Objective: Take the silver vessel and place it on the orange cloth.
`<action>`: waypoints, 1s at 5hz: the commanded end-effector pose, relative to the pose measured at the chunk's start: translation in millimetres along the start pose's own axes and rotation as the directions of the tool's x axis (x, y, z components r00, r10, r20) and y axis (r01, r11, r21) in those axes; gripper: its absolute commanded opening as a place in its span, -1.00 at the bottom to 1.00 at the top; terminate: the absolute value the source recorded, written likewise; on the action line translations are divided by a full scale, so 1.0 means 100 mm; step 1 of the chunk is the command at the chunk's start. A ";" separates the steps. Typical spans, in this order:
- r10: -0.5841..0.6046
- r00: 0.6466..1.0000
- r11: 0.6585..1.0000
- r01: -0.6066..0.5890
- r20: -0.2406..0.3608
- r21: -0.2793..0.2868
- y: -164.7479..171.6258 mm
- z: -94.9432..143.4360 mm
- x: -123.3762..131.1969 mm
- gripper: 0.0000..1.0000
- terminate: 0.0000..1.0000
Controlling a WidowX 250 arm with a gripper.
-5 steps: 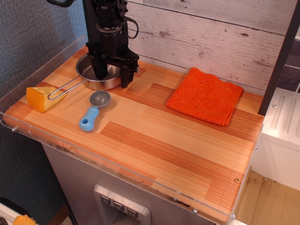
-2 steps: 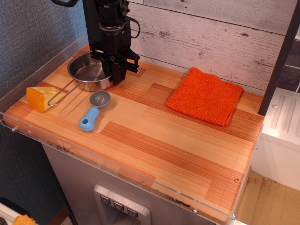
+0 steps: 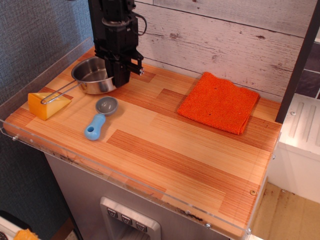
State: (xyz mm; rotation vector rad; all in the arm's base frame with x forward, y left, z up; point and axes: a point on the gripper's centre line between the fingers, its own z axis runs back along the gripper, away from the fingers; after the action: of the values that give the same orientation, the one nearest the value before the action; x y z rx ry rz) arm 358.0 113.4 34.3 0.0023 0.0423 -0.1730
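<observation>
The silver vessel [image 3: 92, 77], a shiny round steel pan with a thin wire loop handle pointing left-front over the cheese wedge, is lifted and tilted a little above the wooden table at the back left. My black gripper [image 3: 119, 75] is shut on the pan's right rim, coming down from above. The orange cloth [image 3: 219, 102], a square knitted cloth, lies flat at the back right of the table, well to the right of the pan and gripper.
A yellow cheese wedge [image 3: 47, 105] sits at the left edge under the pan's handle. A small grey scoop with a light blue handle [image 3: 100, 117] lies just in front of the pan. A clear plastic rim [image 3: 125, 182] borders the table; a white plank wall stands behind.
The gripper has closed on the pan's right rim and raised it; the pan has shifted left and up, its handle now off the table over the cheese.
</observation>
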 end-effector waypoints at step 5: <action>-0.038 0.987 0.998 0.045 0.157 -0.039 -2.05 0.65 0.53 -1.00 -1.00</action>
State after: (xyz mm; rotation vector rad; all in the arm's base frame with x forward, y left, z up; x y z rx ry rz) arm 373.7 -99.8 74.9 -0.0457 -0.0529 -0.2143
